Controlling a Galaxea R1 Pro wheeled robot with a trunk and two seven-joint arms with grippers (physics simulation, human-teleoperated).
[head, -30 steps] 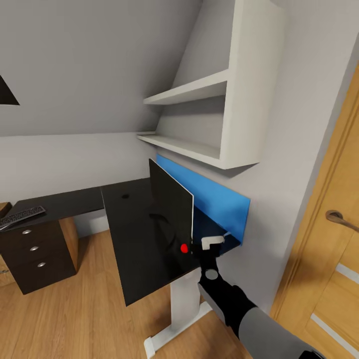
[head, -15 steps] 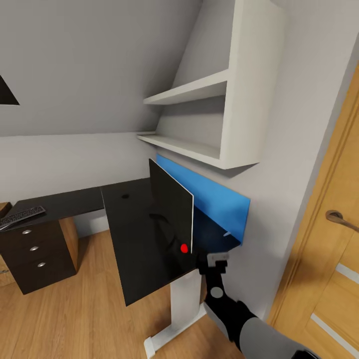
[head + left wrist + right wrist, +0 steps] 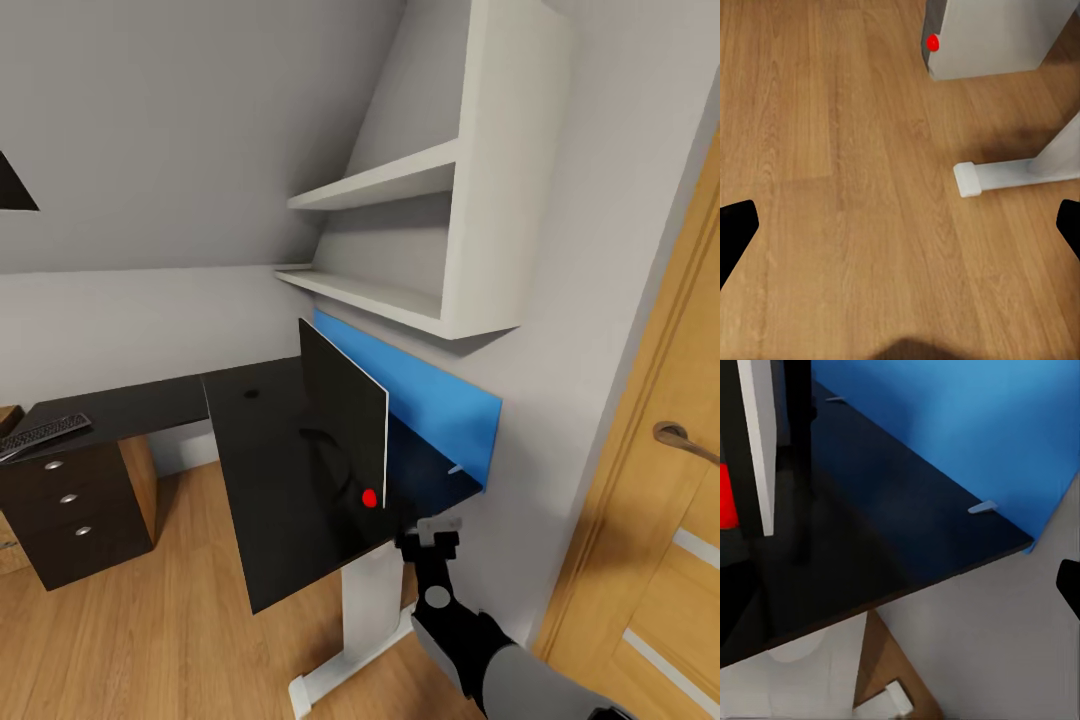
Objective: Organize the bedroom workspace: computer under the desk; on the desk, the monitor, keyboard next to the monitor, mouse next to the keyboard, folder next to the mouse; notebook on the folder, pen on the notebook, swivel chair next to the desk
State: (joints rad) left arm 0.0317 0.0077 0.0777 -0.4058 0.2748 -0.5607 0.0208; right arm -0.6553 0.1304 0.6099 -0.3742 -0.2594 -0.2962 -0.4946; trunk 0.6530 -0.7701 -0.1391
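Observation:
The monitor (image 3: 343, 420) stands upright on the black top of the desk (image 3: 270, 480), in front of the blue back panel, with its red dot at the near lower corner. The keyboard (image 3: 42, 434) lies far left on the desk, above the drawers. My right gripper (image 3: 436, 531) hangs open just off the desk's near right corner, above the level of the top and clear of the monitor. The right wrist view shows the monitor's white edge (image 3: 757, 442) and the desk (image 3: 907, 525). My left gripper (image 3: 900, 232) is open over bare floor, short of a pale grey box with a red dot, apparently the computer (image 3: 997, 37).
White wall shelves (image 3: 430, 250) hang above the desk. A wooden door (image 3: 660, 520) with a handle is close on the right. The black drawer pedestal (image 3: 70, 510) stands at the left. The desk's white leg foot (image 3: 979, 178) rests on the wooden floor.
My right gripper has dropped and pulled back from beside the monitor's red-dot corner to just off the desk edge. The monitor and keyboard have not moved.

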